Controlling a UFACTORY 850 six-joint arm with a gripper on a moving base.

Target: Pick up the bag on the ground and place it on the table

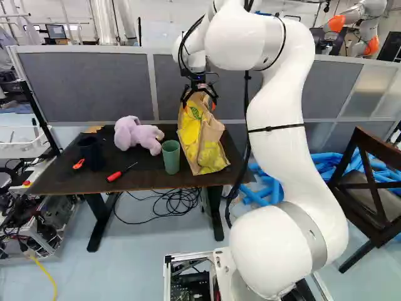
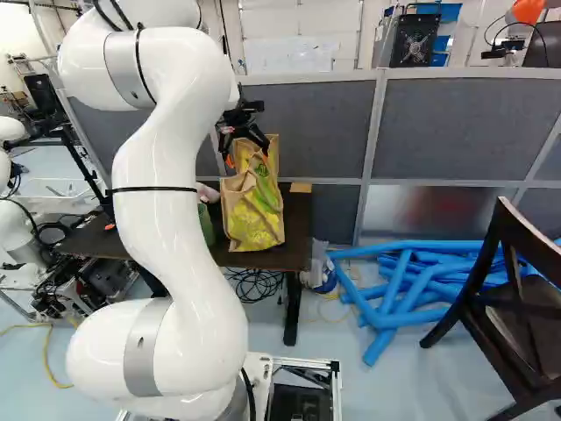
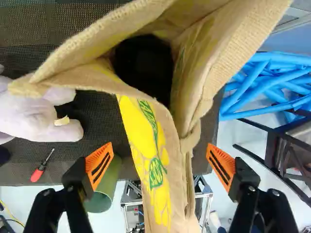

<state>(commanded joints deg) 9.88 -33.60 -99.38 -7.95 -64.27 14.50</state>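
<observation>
Since the bag [image 1: 203, 141] stands on the desk [image 1: 62, 179] and needs no holding up, the hand [image 3: 159, 152] is wide open around its top, pinching nothing, maybe so it can back away without tipping the bag.

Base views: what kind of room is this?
Probably a robotics lab or workshop: another robot arm stands behind the grey partition, loose cables lie under the table, and open electronics sit at the left of the left base view.
</observation>
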